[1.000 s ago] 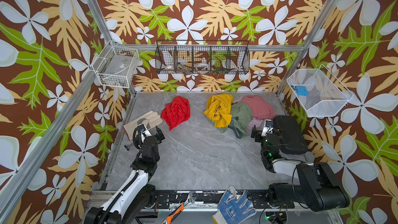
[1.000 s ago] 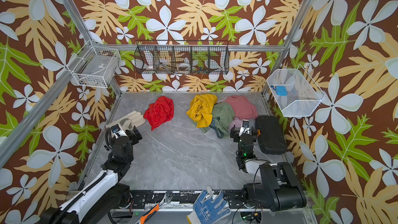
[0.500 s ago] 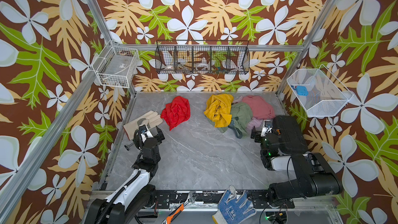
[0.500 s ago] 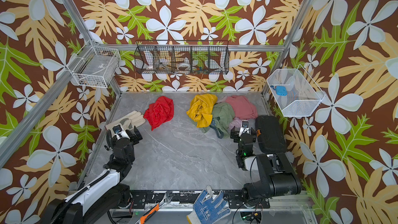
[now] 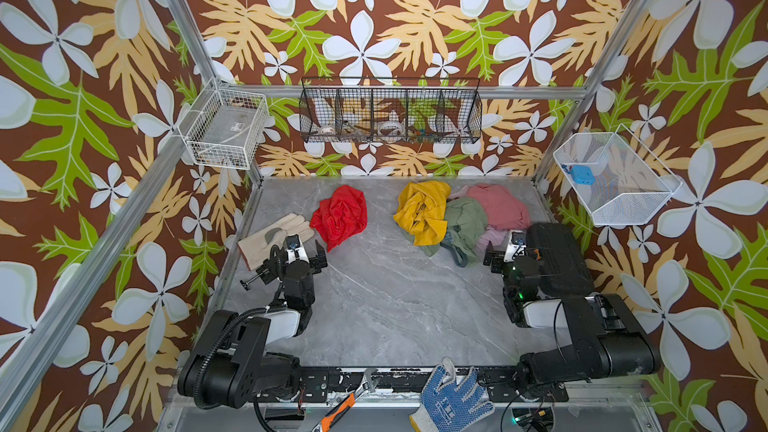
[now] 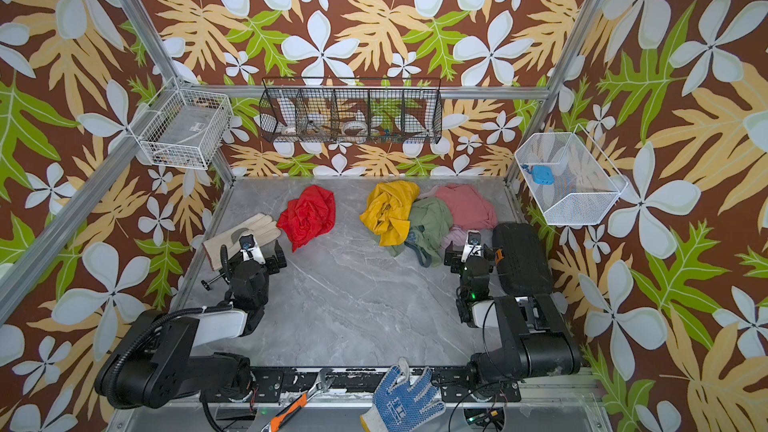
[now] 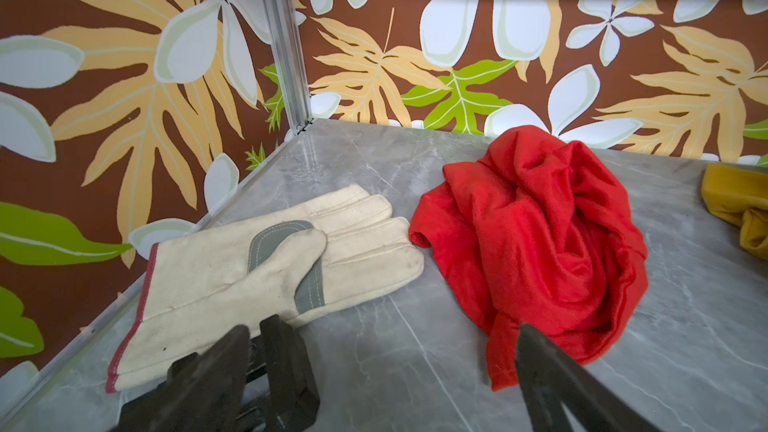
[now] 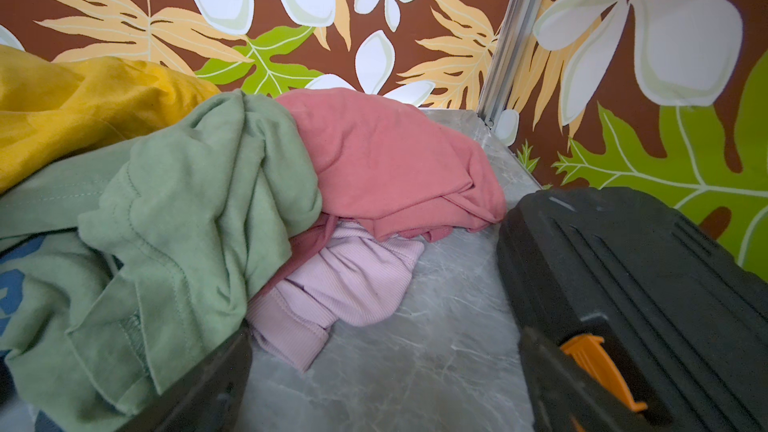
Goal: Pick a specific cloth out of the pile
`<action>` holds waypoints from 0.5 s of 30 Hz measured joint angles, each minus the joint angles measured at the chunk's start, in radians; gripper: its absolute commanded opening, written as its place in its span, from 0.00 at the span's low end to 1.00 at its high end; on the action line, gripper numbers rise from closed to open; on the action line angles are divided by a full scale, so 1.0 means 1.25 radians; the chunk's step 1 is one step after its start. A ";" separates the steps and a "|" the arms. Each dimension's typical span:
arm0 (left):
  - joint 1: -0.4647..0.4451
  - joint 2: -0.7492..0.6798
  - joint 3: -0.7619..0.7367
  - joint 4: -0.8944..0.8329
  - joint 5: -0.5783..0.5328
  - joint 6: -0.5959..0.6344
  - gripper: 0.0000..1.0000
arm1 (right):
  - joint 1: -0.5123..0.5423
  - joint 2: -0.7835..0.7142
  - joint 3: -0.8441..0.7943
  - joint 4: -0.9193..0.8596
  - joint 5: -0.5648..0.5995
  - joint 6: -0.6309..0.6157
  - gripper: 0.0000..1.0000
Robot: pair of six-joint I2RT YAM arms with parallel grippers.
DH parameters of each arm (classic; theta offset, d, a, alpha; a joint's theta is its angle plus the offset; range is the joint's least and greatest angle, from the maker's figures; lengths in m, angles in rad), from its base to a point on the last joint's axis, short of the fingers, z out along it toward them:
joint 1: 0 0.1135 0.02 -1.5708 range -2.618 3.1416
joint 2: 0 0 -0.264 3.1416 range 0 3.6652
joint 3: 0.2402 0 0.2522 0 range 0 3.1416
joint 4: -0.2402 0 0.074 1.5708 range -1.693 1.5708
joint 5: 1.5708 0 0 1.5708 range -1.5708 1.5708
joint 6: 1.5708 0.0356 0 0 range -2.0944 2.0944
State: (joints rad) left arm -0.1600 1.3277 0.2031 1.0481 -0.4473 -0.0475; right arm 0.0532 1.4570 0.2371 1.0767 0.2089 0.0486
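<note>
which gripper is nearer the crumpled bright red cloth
Left. The left gripper sits open just short of the crumpled bright red cloth; the right gripper is across the table, at the cloth pile.

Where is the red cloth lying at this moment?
In both top views the red cloth lies left of the middle, toward the far side, close beside the cream work glove and apart from the pile.

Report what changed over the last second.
The left arm folded sharply at the elbow and the right arm only slightly; the left hand and right hand barely shifted, both open and empty. Nothing was gripped or released. The red cloth, apart from the pile and beside the work glove, stayed put.
</note>
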 measured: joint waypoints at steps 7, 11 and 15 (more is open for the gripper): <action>0.037 0.034 -0.053 0.122 0.040 -0.024 1.00 | -0.001 0.001 0.001 0.000 -0.002 0.000 1.00; 0.037 0.033 -0.053 0.142 0.036 -0.033 1.00 | -0.001 0.001 0.001 0.000 -0.002 0.000 1.00; 0.037 0.034 -0.053 0.150 0.033 -0.041 1.00 | -0.001 0.001 0.001 0.000 -0.002 0.000 1.00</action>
State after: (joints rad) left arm -0.1139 1.3708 0.1371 1.2362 -0.4065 -0.0986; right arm 0.0525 1.4578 0.2379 1.0767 0.2066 0.0486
